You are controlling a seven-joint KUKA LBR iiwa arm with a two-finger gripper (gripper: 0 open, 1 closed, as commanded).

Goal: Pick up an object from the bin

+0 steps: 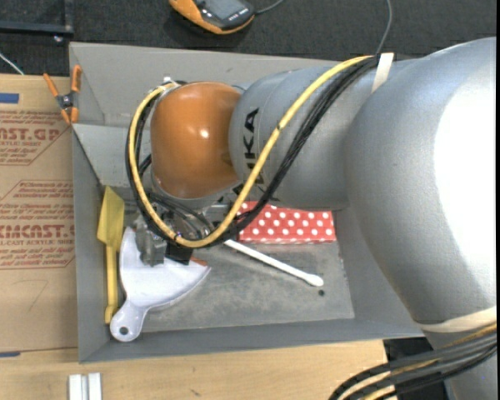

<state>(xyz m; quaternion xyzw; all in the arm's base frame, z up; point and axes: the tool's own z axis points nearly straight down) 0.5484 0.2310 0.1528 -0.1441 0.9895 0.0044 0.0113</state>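
Nearest the lens, the grey arm (pixel 383 140) and its orange cover (pixel 192 140) are hiding much of the bin (pixel 258 298). A red dotted box (pixel 292 224) is lying mid-bin. The pincer (pixel 154 247), its state impossible to tell, is hanging over a flat white fan-shaped scoop (pixel 154 290) at the left front, between a yellow tool (pixel 111 219) and a thin white stick (pixel 275 262).

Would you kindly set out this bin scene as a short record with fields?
arm: reaches in from the right, down at the bin's left end
gripper: low over the white flat piece
white flat piece: rounded, with a ringed handle, front left
yellow tool: long, along the left wall
red dotted item: middle, partly under the arm
white stick: thin, lying slantwise
bin: grey metal
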